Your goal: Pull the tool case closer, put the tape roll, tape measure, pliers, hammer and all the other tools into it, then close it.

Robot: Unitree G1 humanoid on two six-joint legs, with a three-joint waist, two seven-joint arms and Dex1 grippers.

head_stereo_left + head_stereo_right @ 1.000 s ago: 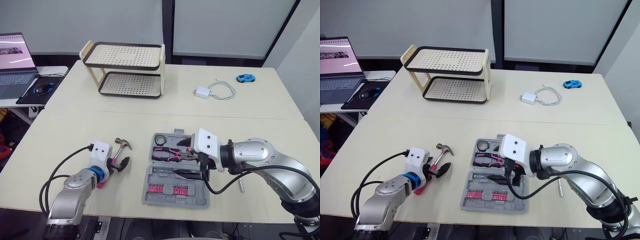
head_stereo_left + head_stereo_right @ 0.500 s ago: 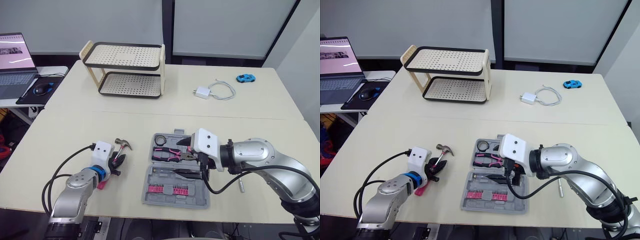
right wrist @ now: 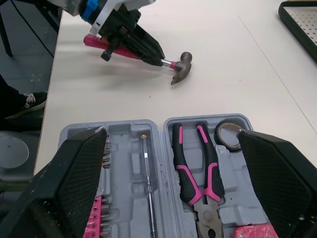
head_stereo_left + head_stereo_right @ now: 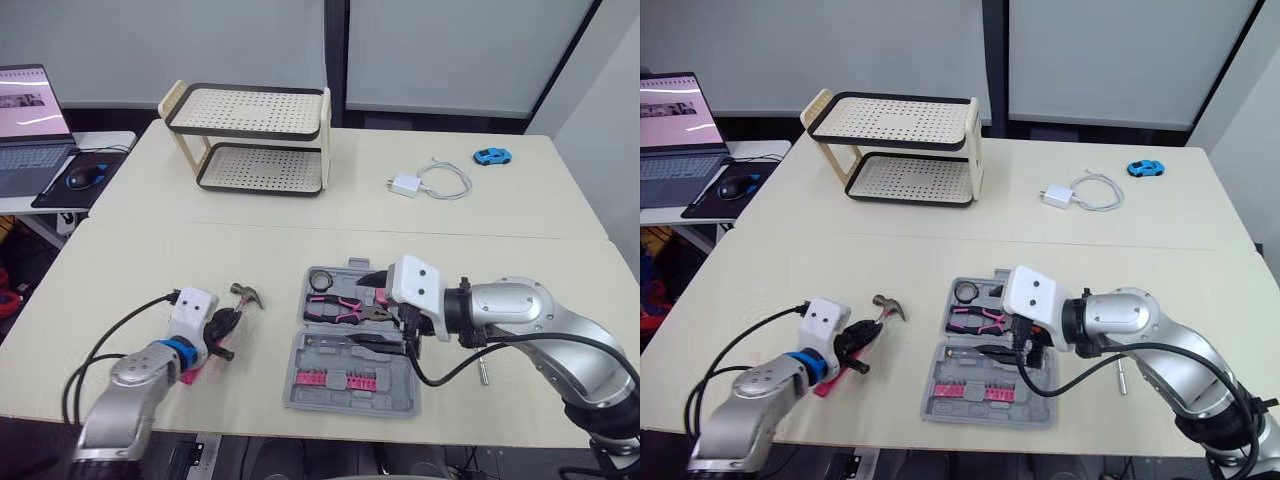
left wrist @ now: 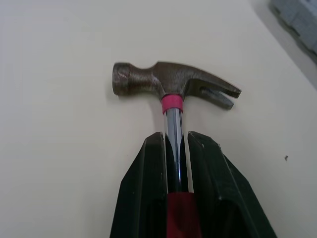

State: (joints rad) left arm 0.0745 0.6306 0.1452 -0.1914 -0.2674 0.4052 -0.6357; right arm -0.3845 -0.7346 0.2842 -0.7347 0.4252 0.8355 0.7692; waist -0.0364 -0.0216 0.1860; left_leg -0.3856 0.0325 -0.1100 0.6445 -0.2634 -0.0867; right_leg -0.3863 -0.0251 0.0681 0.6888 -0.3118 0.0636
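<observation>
Left claw (image 5: pixel 176 136) pinches the hammer (image 5: pixel 173 82) shaft, seemingly ready to carry it to the case (image 4: pixel 296 362); right claw (image 3: pixel 171 133) gapes empty above it.

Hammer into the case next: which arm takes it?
Left. The left claw is shut on the hammer shaft, just left of the open tool case. The right claw hangs open over the case, holding nothing.
</observation>
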